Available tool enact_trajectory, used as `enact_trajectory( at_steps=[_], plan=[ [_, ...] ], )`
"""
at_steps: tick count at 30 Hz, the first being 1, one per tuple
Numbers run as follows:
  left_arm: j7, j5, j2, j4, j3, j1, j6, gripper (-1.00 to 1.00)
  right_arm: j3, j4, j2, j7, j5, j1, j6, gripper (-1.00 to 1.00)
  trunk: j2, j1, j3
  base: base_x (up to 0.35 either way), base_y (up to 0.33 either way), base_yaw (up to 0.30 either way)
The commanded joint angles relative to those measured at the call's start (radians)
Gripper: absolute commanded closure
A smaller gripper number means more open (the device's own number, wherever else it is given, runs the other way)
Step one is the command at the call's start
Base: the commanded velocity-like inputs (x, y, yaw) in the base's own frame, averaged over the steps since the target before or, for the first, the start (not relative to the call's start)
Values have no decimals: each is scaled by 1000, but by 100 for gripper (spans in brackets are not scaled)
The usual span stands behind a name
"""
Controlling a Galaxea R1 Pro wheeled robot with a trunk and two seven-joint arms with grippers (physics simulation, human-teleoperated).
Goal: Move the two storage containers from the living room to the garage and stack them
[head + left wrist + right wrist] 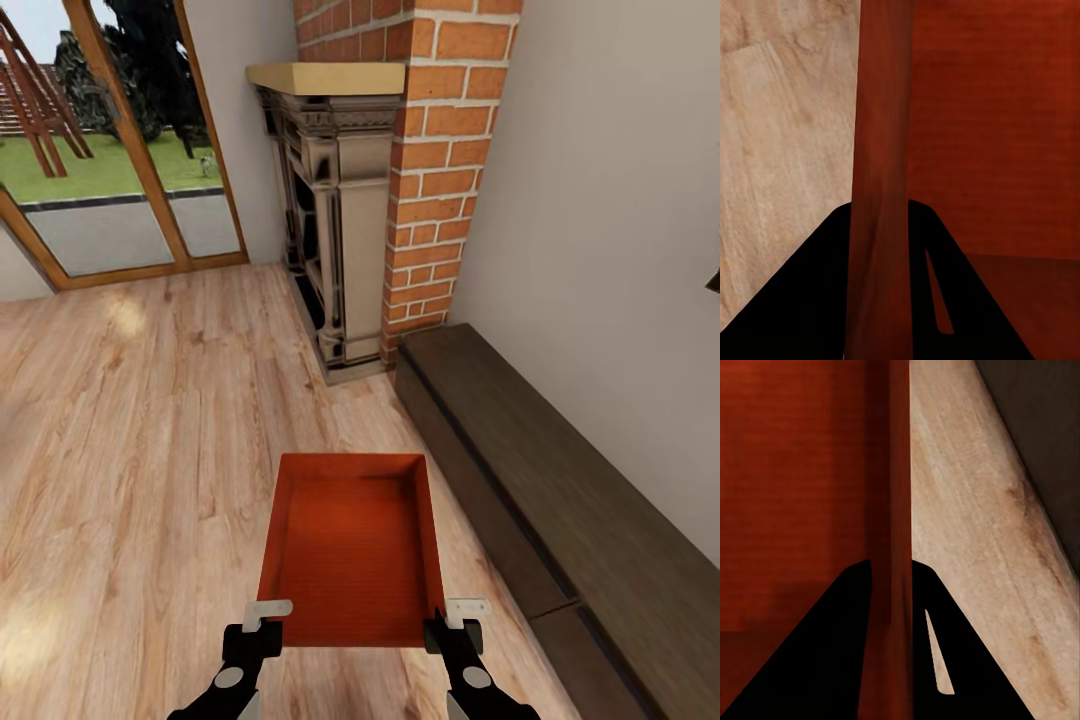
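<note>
Held between 2 grippers: 1 orange-red storage container (350, 545), open side up, no lid, nothing inside. Left gripper (262, 628) clamped on the left side wall near the corner closest to the robot, right gripper (455, 625) clamped on the right side wall at the matching corner. In the left wrist view, the container wall (881, 180) passing straight between the 2 dark fingers (802, 300), 1 finger outside and 1 inside the box; same picture in the right wrist view, wall (896, 510) between the fingers (817, 652). So both jaws closed on a wall of the container, not around the whole box. Probably gripped this way because the box is too wide for 1 jaw, and 2 symmetric holds keep it level and stop it from turning. Container reaching forward from the jaws, over the light wood-plank floor (130, 430); lifted or resting on the planks, cannot tell. Beyond the far end of the box, a brick fireplace (380, 200); outside the right jaw, a long dark wooden bench (560, 500) along the wall; far beyond the left jaw, a glass door (110, 150) to the garden. Counted here: 1 container of the 2 needed, 2 grippers, 1 fireplace, 1 bench. Location: living room, so carrying to the garage not yet done.
</note>
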Motion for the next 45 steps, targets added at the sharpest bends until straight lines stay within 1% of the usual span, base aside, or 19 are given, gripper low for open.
enact_trajectory(
  at_steps=[1, 45],
  plan=[
    [15, 17, 2, 6, -6, 0, -6, 100, -3, -2, -1, -8, 0, -2, -94, 100, 0, 0, 1, 0, 0, 0],
    [15, 16, 2, 6, -7, 0, -6, 100, -4, -2, -2, -6, 0, -2, -94, 100, 0, 0, 73, 0, 0, 0]
  ],
)
